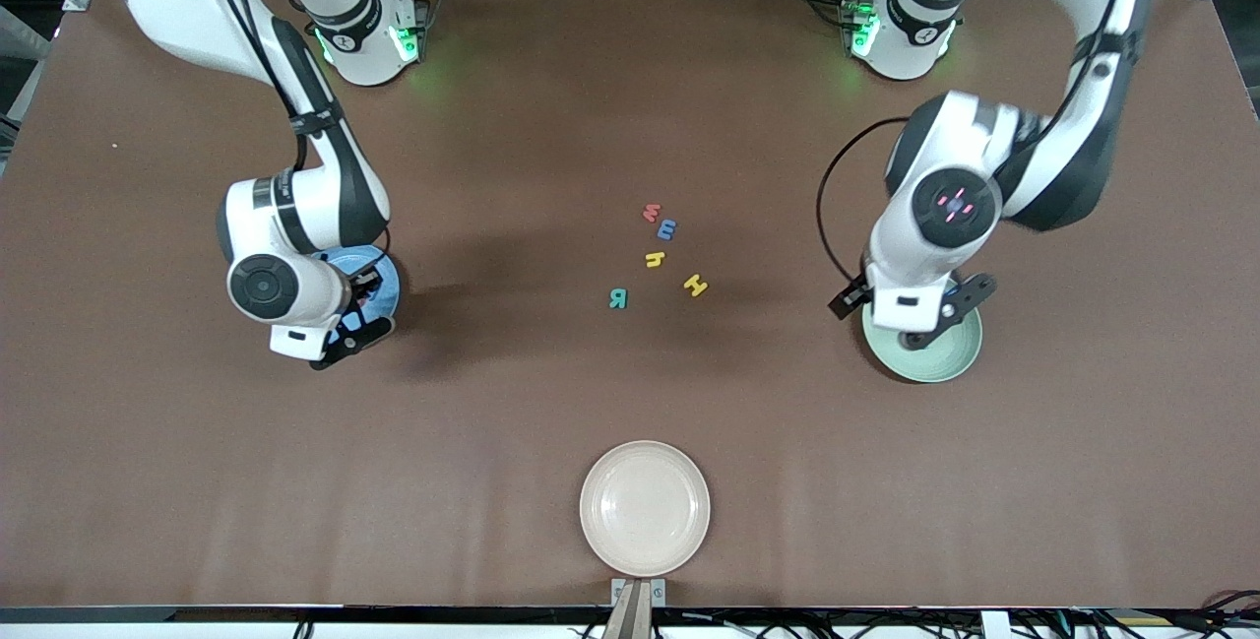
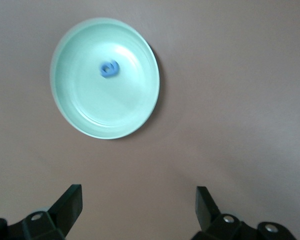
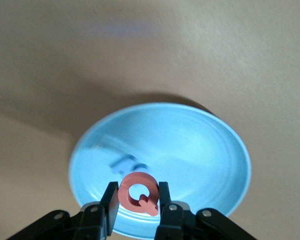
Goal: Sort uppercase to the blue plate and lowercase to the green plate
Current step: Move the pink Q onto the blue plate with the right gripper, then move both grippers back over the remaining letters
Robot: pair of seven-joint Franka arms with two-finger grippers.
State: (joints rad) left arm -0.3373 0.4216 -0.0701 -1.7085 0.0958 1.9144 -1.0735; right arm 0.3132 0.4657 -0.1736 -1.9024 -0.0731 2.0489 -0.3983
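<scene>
Overhead, pinched Q (image 3: 139, 197) (blue plate (image 3: 210, 150))

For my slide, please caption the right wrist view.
Right gripper holds a red foam letter Q over the round blue plate.

A round, plain cream plate with a raised rim (image 1: 645, 508) sat on the brown table surface (image 1: 197, 481) — close to the edge nearest the front camera, about midway along it. A small metal bracket (image 1: 638, 593) sat at that edge — just below the plate.
</scene>
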